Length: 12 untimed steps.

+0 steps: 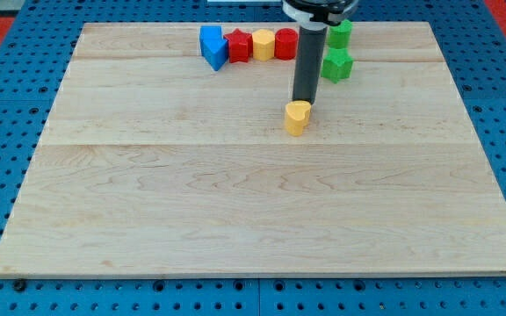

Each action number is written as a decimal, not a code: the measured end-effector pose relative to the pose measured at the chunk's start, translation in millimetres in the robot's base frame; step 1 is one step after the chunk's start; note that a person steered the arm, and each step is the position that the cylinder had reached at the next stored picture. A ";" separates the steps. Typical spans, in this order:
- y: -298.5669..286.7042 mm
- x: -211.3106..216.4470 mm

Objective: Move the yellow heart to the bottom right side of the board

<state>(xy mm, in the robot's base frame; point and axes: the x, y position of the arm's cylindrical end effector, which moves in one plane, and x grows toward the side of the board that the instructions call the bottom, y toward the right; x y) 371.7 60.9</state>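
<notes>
The yellow heart [297, 117] lies on the wooden board [253, 202], a little above the middle and right of centre. My tip [304, 103] is the lower end of the dark rod and stands right at the heart's upper edge, touching or nearly touching it. The rod rises from there to the view's top.
Near the board's top edge is a row: a blue block [212, 46], a red star [239, 45], a yellow block [263, 44] and a red block [285, 43]. Two green blocks sit right of the rod, one at the top [340, 33], one lower [336, 65].
</notes>
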 end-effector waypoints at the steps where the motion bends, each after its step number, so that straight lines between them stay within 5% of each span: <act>1: -29.1 41.1; 2: -0.7 73.6; 3: -57.7 41.9; 4: -26.4 43.9; 5: -88.6 69.0; 7: -17.5 117.2; 9: 8.3 98.2; 10: 54.6 155.6; 11: 78.4 150.7; 12: 65.1 88.9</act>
